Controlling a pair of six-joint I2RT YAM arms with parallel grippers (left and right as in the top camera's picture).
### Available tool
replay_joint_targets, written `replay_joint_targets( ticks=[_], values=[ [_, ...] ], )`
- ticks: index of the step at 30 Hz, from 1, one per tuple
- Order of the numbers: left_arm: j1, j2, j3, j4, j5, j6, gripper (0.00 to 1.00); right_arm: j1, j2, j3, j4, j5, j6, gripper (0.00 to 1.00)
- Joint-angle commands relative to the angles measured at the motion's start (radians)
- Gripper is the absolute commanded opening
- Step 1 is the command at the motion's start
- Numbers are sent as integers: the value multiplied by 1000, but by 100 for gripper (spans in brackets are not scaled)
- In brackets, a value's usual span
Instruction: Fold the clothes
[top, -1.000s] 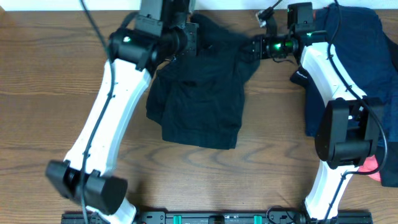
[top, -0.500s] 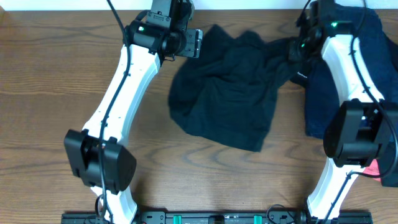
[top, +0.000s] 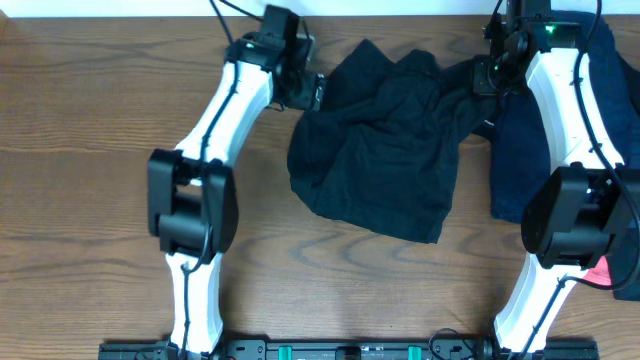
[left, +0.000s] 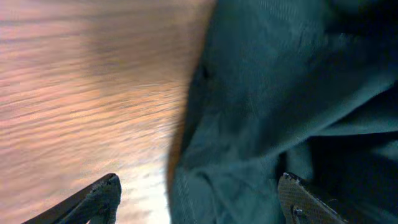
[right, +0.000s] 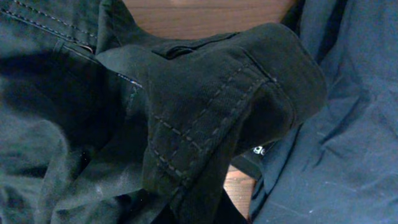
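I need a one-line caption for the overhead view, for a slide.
Two robot arms at the far edge of crumpled black soft-fabric shorts on a brown wooden table.

Counted on the brown wooden table (top: 80, 150): five things, four kinds.
One black soft-fabric pair of shorts (top: 385, 150) is seen. Right of it, one navy-blue cloth heap (top: 622, 100) and one coral-pink garment (top: 600, 268) are counted. Two white robot arms flank it, the left arm (top: 225, 115) and the right arm (top: 568, 100).

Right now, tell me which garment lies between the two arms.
The black shorts, crumpled at mid-table. The navy-blue garment lies off to the side under the right arm, and the coral-pink one peeks out below it.
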Motion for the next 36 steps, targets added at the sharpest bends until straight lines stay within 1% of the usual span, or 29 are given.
replay_joint_targets(
  ticks=[1, 8, 11, 13, 14, 15, 16, 17, 18, 22, 24, 27, 31, 35, 36],
  values=[
    [0, 44, 18, 8, 71, 62, 83, -2, -6, 18, -5, 10, -15, 5],
    [-3, 104, 18, 7, 72, 64, 82, -2, -6, 18, -8, 10, -15, 6],
    [-7, 128, 18, 6, 72, 64, 78, -2, -6, 18, -11, 10, -15, 6],
    [-7, 150, 18, 8, 71, 64, 71, -2, -6, 18, -16, 10, -15, 6],
    [-7, 156, 18, 8, 71, 64, 66, -2, -6, 18, -18, 10, -16, 5],
    [-6, 168, 18, 8, 71, 64, 49, -2, -6, 18, -20, 10, -18, 6],
    [-5, 169, 18, 7, 71, 64, 24, -2, -6, 18, -21, 10, -23, 6],
    [-4, 174, 18, 5, 70, 64, 12, -2, -6, 18, -21, 10, -23, 6],
    [-3, 174, 18, 4, 70, 64, 6, -2, -6, 18, -21, 10, -23, 5],
    [14, 164, 18, -11, 45, 24, 6, -2, -6, 18, -23, 10, -23, 6],
    [33, 152, 18, -38, -43, -22, 6, -2, -6, 18, -24, 10, -23, 6],
    [82, 126, 18, -125, -194, -92, 6, 0, -6, 18, -24, 10, -23, 8],
    [173, 93, 18, -245, -210, -133, 6, 0, -6, 18, -23, 10, -23, 9],
    [255, 63, 18, -332, -203, -181, 6, 2, -5, 18, -7, 10, -27, 18],
    [270, 55, 18, -349, -194, -181, 6, 2, -5, 18, 4, 10, -34, 24]
  ],
)
